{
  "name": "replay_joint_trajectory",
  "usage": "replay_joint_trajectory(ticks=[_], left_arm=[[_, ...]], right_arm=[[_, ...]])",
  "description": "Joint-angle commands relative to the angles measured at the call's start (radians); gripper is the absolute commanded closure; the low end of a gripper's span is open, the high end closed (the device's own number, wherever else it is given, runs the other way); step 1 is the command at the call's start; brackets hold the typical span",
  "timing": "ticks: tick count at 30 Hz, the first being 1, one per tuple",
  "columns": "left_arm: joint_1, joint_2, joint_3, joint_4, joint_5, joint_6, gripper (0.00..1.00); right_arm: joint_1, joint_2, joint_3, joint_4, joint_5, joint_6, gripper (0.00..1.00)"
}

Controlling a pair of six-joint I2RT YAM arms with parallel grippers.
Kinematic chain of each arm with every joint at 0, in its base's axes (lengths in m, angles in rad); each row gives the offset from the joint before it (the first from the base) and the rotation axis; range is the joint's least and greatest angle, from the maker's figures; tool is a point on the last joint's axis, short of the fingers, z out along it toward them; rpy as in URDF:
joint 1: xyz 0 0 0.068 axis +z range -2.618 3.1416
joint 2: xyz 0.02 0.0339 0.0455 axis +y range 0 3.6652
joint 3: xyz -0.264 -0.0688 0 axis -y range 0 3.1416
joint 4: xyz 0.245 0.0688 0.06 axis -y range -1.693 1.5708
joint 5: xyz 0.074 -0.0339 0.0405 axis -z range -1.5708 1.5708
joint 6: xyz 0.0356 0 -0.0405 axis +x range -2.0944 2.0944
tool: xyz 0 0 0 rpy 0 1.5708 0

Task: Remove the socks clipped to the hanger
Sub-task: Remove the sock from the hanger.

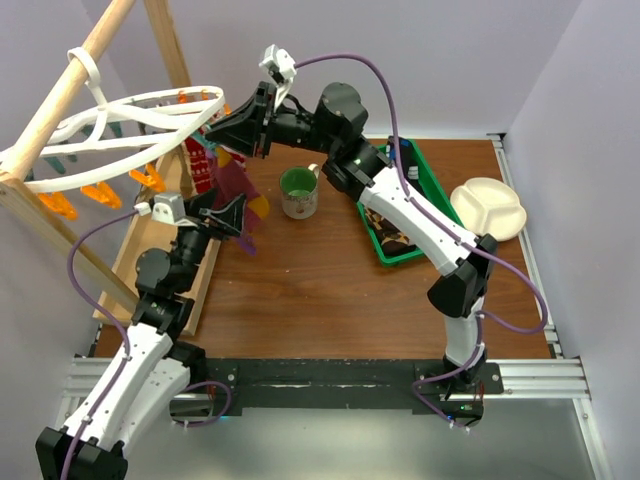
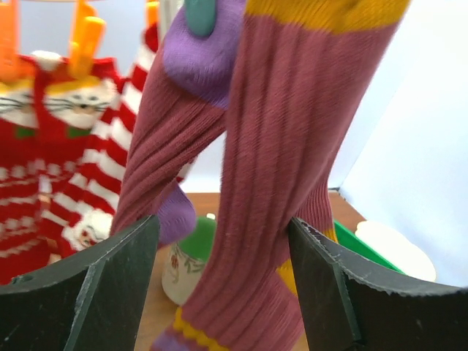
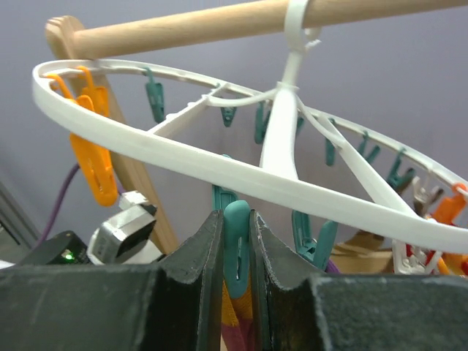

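The white oval hanger (image 1: 130, 140) hangs by its hook from a wooden pole (image 3: 219, 25), with orange and teal clips along its rim (image 3: 219, 164). Socks dangle below it: a maroon ribbed sock with yellow and purple bands (image 2: 270, 183) and a red-and-white striped cat sock (image 2: 51, 161). My left gripper (image 2: 223, 241) is open, its fingers on either side of the maroon sock's lower part, with a gap on the left side. My right gripper (image 3: 236, 219) is up at the rim, shut on a teal clip (image 3: 236, 248) that holds the maroon sock's yellow cuff.
A green-lined mug (image 1: 298, 192) stands on the table just right of the socks. A green tray (image 1: 425, 185) holding a checkered sock lies under the right arm, and a white divided plate (image 1: 488, 208) sits at the far right. The wooden frame (image 1: 60, 230) stands at the left.
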Motion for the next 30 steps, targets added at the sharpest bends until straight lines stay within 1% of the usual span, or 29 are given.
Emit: replay_joint_trajectory(ticks=[1,3,6,10,13,16,17,19,20,21,22,23,26,28,29,30], left_arm=[[0.007,0.020,-0.031,0.209,-0.015,-0.001,0.23],[0.007,0.035,-0.037,0.235,0.049,-0.007,0.24],[0.007,0.040,-0.053,0.276,0.105,-0.029,0.25],[0.005,0.046,-0.070,0.333,0.136,-0.061,0.28],[0.005,0.052,-0.071,0.362,0.156,-0.078,0.34],[0.005,0.058,-0.073,0.385,0.175,-0.095,0.47],[0.005,0.059,-0.071,0.388,0.178,-0.099,0.57],[0.005,0.067,-0.070,0.396,0.195,-0.111,0.70],[0.005,0.067,-0.070,0.393,0.199,-0.115,0.82],[0.005,0.064,-0.068,0.388,0.202,-0.121,0.87],[0.005,0.060,-0.068,0.381,0.202,-0.124,0.97],[0.004,0.049,-0.068,0.370,0.190,-0.125,1.00],[0.005,0.032,-0.054,0.298,0.149,-0.135,1.00],[0.005,0.027,-0.036,0.237,0.141,-0.131,1.00],[0.005,0.026,-0.031,0.223,0.133,-0.131,1.00],[0.005,0.023,-0.024,0.198,0.129,-0.130,1.00]], right_arm=[[0.026,0.005,0.091,0.046,-0.144,0.081,0.93],[0.026,0.008,0.098,0.043,-0.154,0.084,0.93],[0.026,0.010,0.097,0.046,-0.154,0.084,0.93],[0.026,0.016,0.094,0.071,-0.160,0.107,0.92],[0.026,0.024,0.092,0.080,-0.158,0.116,0.92],[0.026,0.028,0.092,0.082,-0.154,0.116,0.93],[0.026,0.033,0.092,0.083,-0.154,0.116,0.92],[0.026,0.034,0.092,0.083,-0.152,0.115,0.92],[0.026,0.037,0.092,0.085,-0.147,0.115,0.92],[0.026,0.039,0.092,0.083,-0.146,0.113,0.92],[0.023,0.039,0.091,0.082,-0.144,0.113,0.92],[0.025,0.039,0.088,0.082,-0.137,0.109,0.92],[0.025,0.030,0.066,0.074,-0.103,0.087,0.88],[0.025,0.021,0.040,0.060,-0.071,0.073,0.81],[0.025,0.010,0.031,0.052,-0.027,0.057,0.76],[0.025,0.001,0.017,0.048,0.000,0.049,0.69]])
